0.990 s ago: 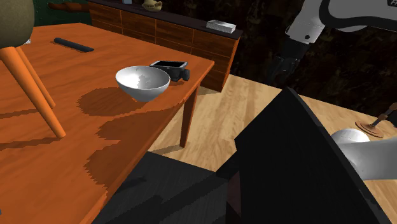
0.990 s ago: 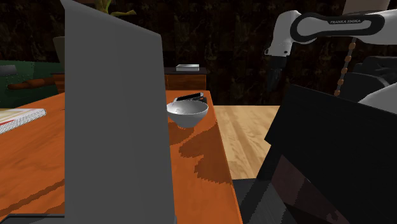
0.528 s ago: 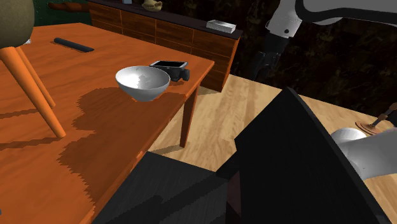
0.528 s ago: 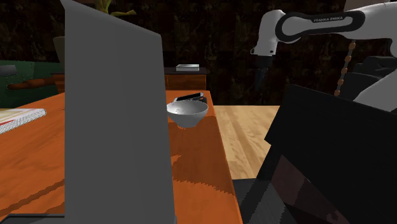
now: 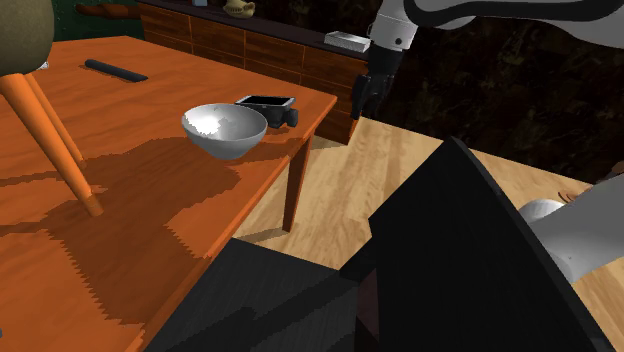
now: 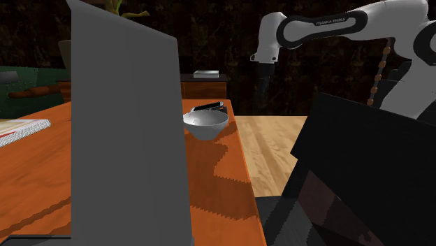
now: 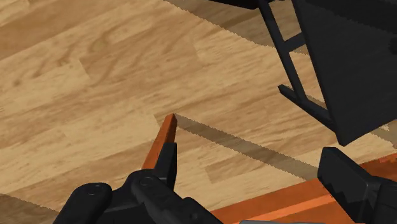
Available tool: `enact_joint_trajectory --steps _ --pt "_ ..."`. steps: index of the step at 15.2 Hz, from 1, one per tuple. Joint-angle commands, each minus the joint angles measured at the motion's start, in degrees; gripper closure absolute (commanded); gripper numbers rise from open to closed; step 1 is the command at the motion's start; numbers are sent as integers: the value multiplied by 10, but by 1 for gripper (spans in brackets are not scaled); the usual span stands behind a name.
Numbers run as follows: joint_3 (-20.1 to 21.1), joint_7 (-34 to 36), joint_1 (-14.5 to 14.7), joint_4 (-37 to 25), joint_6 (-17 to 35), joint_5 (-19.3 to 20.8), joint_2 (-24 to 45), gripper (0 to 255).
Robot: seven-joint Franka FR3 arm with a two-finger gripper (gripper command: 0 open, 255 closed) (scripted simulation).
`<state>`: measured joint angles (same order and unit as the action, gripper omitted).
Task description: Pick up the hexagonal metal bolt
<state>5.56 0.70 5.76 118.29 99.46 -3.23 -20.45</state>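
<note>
Shoulder view is showing the gripper [image 5: 362, 100] hanging past the bowl [image 5: 224, 129], fingers [image 7: 167, 162] wide, empty; the bolt [image 5: 284, 116] beside that bowl is looking rigid, likely slick: pinch its flats.

White arm [image 6: 381, 15] outstretched, bent downward at its end — fingers [image 7: 168, 163] apart

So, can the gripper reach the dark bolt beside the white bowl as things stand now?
Probably yes. The gripper hangs open in the air off the table corner, and the bolt lies near that corner, beside the bowl, with nothing standing between them. The bowl is close, though.
</note>
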Motion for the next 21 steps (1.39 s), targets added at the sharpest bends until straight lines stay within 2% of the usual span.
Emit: enact_joint_trajectory --steps 1,12,21 --pt "11 -4 8 -42 -1 4 42 0" --pt "72 -18 61 -291 -33 53 270 0" --pt "72 -18 61 -229 27 53 268 0"
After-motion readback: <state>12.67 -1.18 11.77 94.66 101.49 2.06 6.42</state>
